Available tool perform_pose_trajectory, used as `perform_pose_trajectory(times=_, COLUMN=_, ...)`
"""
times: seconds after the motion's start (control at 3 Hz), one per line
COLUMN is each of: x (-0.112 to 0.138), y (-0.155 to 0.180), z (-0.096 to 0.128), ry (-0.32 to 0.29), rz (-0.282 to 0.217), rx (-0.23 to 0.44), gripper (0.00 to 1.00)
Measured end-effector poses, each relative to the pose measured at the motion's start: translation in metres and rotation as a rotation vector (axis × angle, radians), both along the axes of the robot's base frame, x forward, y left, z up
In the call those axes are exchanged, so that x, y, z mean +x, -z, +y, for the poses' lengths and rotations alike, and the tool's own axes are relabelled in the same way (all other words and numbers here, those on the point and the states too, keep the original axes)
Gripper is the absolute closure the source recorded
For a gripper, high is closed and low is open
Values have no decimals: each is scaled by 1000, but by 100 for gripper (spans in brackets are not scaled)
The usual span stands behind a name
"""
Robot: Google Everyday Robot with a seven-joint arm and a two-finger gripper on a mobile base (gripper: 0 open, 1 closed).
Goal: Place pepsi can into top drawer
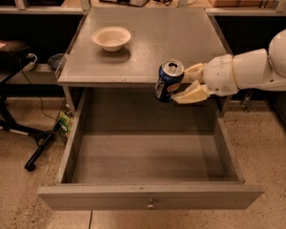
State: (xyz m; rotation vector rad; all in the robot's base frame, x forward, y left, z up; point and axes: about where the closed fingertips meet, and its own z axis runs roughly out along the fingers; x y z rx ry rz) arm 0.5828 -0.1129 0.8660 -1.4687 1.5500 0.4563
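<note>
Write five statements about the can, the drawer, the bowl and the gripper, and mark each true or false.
1. The top drawer is pulled open, and nothing lies in it. True.
2. The pepsi can lies on the drawer floor. False: the gripper holds it in the air by the tabletop's front edge, over the rear of the drawer.
3. The gripper reaches in from the right side of the view. True.
4. The bowl sits inside the drawer. False: it stands on the tabletop, towards the back left.
5. The gripper is shut on the bowl. False: it is shut on the pepsi can, well apart from the bowl.
</note>
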Motion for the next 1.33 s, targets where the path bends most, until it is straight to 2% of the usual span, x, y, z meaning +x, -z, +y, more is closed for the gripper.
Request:
perform_pose_trajectory(times=0.67, x=-11, y=32, z=0, ry=-26, rz=30, rx=72, gripper=100)
perform_pose_trajectory(times=1.0, x=-15, y=52, z=-5, ry=-16, rz=57, rx=91, gripper=100)
perform_pose_trajectory(times=1.33, x=-19, y=69, z=-9, ry=5, rz=73, rx=82, gripper=100)
